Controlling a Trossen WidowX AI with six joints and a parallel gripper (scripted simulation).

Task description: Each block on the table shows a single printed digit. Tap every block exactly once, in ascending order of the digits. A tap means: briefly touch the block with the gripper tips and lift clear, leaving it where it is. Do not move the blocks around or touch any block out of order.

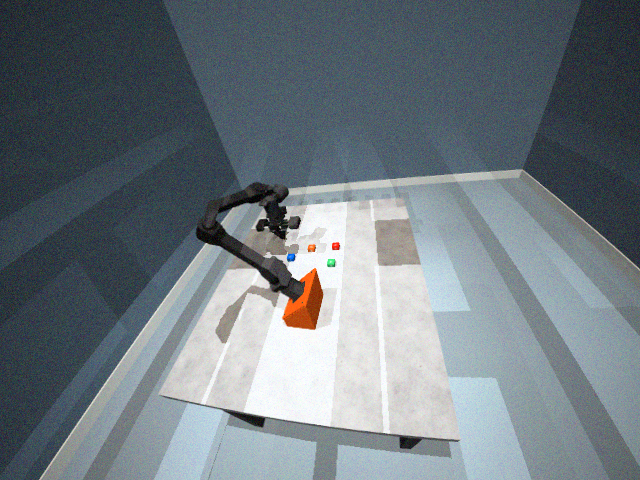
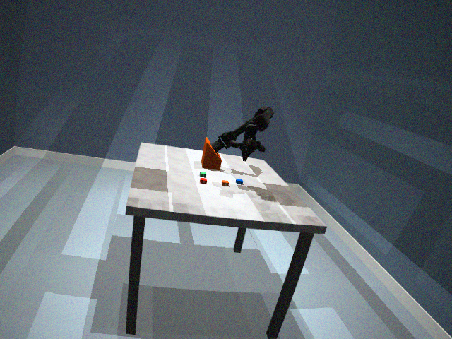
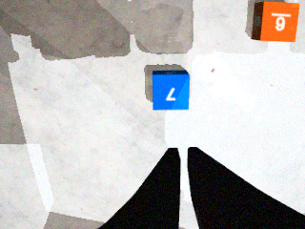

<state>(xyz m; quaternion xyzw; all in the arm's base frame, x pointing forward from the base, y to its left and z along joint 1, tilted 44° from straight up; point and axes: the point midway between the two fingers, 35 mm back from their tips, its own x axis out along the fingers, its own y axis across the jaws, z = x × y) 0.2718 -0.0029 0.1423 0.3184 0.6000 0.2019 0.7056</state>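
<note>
Right now, in the top view, you have the gripper (image 1: pixel 281 235) (image 2: pixel 244 159) (image 3: pixel 182 156) pointing down above the table (image 1: pixel 413 330) (image 2: pixel 226 219), near the blue block (image 1: pixel 291 257) (image 2: pixel 239 181) (image 3: pixel 171 91). The orange block (image 1: pixel 311 248) (image 2: pixel 224 183) (image 3: pixel 280 22) sits between the blue block and the red block (image 1: pixel 336 245) (image 2: pixel 203 181); the green block (image 1: pixel 331 262) (image 2: pixel 203 174) lies closer to your arm's orange wedge-shaped base (image 1: pixel 308 312) (image 2: pixel 210 162).

In the exterior view, you see the fingertips raised clear of the tabletop, touching none of the four blocks. The digits are too small to read here.

In the wrist view, your fingers are clenched with nothing held, their tips a clear gap below the blue block in the picture. Its 7 appears upside down. Up in the right corner, the orange block shows an inverted 6 with a bar.
</note>
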